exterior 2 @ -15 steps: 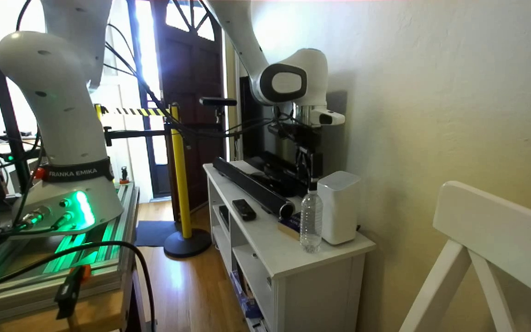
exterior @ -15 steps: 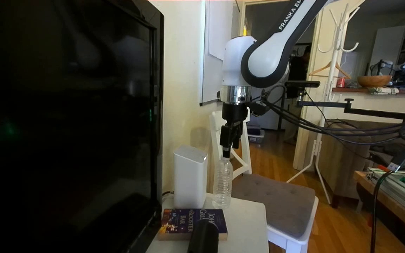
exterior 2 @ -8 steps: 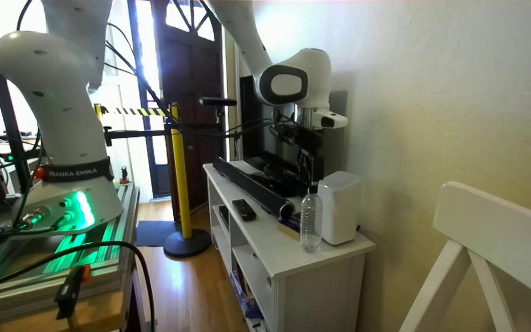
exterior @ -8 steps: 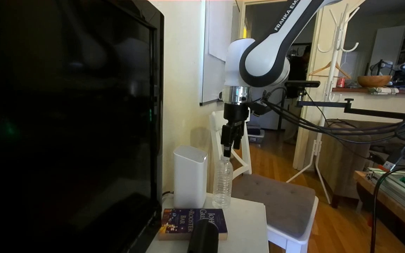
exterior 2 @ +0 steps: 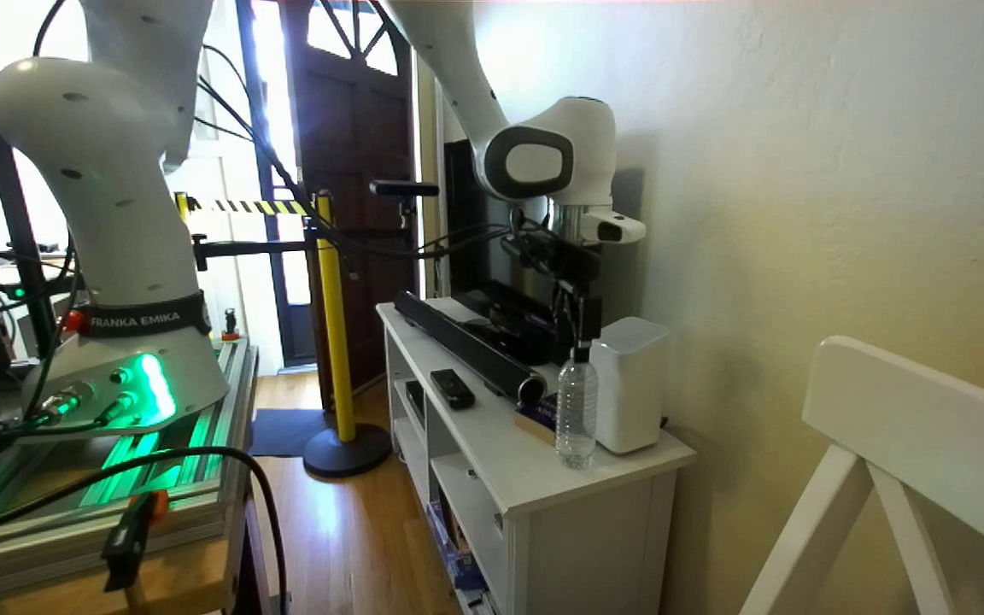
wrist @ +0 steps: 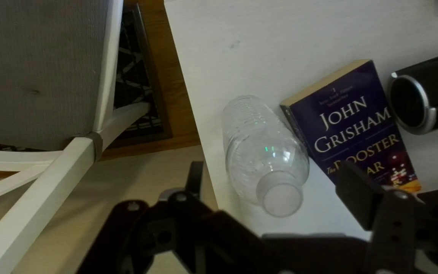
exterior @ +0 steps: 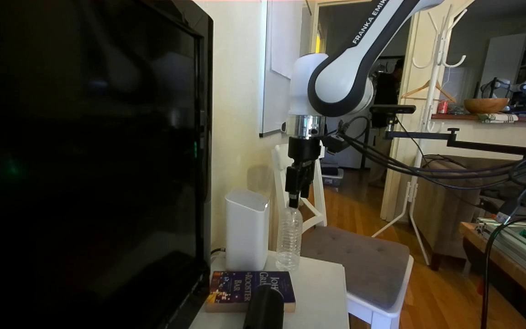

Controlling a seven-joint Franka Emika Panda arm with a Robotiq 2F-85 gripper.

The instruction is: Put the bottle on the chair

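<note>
The clear bottle (exterior: pixel 289 240) stands upright and uncapped near the end of a white cabinet; it also shows in an exterior view (exterior 2: pixel 576 414) and in the wrist view (wrist: pixel 255 144). My gripper (exterior: pixel 294 201) points down at the bottle's top. In the wrist view, my gripper (wrist: pixel 276 186) is open, with the fingers wide apart on either side of the bottle's mouth and no visible contact. The white chair (exterior: pixel 359 265), with its grey seat, stands beyond the cabinet's end. Only its back (exterior 2: pixel 919 444) shows in an exterior view; its seat (wrist: pixel 40 68) shows in the wrist view.
A white canister (exterior: pixel 247 230) stands close beside the bottle on the cabinet (exterior 2: pixel 535 478). A book (wrist: pixel 352 125) lies against the bottle's other side, near a black soundbar (exterior 2: pixel 475 346). A large dark TV (exterior: pixel 89 160) and the wall are near. A remote (exterior 2: pixel 453 389) lies further along.
My gripper has come down slightly over the bottle's top, with a small sideways shift. The bottle and chair have not moved.
</note>
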